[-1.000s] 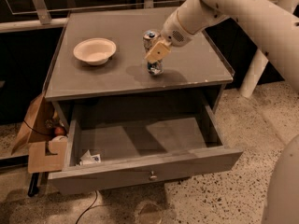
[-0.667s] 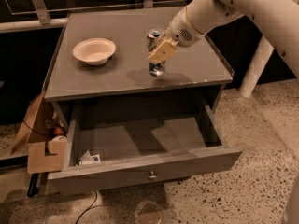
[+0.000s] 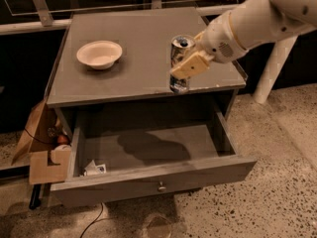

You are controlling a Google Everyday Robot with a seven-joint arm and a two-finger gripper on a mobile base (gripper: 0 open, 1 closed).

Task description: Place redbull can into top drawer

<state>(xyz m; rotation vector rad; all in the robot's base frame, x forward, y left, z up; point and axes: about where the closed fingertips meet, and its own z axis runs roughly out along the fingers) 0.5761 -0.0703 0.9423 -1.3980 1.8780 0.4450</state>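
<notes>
The tool [image 3: 182, 69] grips the can [image 3: 181, 47] near the front edge of the worktop [image 3: 138, 29]. The drawer [image 3: 148, 176] below stands open. A white bowl [image 3: 99, 54] sits well apart from the can.

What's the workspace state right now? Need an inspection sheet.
Surface: grey table top, flat.
Job's things: redbull can upright near the table's front edge; top drawer pulled open below it, knob at front centre.
Clutter: cream bowl on the table top, left; small white item in the drawer's front left corner.
Grippers: gripper shut on the can at mid-height; arm reaching in from the right.
Cables: thin cable on the floor below the drawer.
Surroundings: cardboard box left of the table; white post to the right; speckled floor.
</notes>
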